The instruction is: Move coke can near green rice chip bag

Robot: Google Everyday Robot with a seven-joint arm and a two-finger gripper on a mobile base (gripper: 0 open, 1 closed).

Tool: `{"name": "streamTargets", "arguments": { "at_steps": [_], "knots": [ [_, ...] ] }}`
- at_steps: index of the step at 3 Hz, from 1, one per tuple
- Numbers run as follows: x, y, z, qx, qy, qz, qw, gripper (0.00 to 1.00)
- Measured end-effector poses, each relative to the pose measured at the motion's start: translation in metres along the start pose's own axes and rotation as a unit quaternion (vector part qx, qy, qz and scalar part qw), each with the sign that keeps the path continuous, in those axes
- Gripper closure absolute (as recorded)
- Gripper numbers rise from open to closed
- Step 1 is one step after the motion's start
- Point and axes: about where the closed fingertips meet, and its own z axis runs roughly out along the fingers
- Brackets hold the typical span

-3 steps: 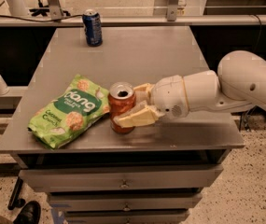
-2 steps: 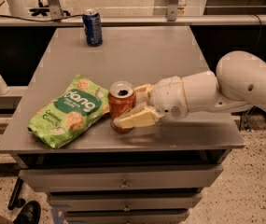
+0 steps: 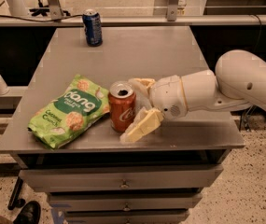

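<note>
Against a second ago: the small red-orange aluminium coke can (image 3: 122, 110) has not shifted. The near finger (image 3: 142, 125) of the white arm's two-finger gripper (image 3: 132, 110) has swung out toward the front edge, so the gap is wider. The arm otherwise sits as before.

Gripper reaches in from the bench's right edge, low over the front half. Jaws spread apart, wider than the can. Far finger sits behind the can's right shoulder; the near one angles past its foot. No squeeze on the can that I can see.

Can stands upright on the grey metal bench (image 3: 146, 50), near the middle of the front edge. Long axis vertical, silver top up, white script facing front-right.

Flat, crinkly light-green rice chip bag (image 3: 71, 112) lies just left of the can, its long axis running from the front-left corner toward the centre. Touching or not, cannot tell.

Dark blue drink can (image 3: 93, 28) stands upright near the back edge, left of centre.
</note>
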Motion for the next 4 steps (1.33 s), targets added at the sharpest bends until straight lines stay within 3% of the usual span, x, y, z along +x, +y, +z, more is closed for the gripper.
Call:
{"name": "streamTargets", "arguments": {
  "at_steps": [1, 3, 4],
  "knots": [
    [0.003, -0.015, -0.016, 0.013, 0.004, 0.0, 0.9999, 0.0],
    [0.01, -0.064, -0.1, 0.026, 0.008, -0.022, 0.9994, 0.0],
    [-0.004, -0.087, -0.14, 0.036, 0.007, -0.028, 0.9989, 0.0]
  ]
}}
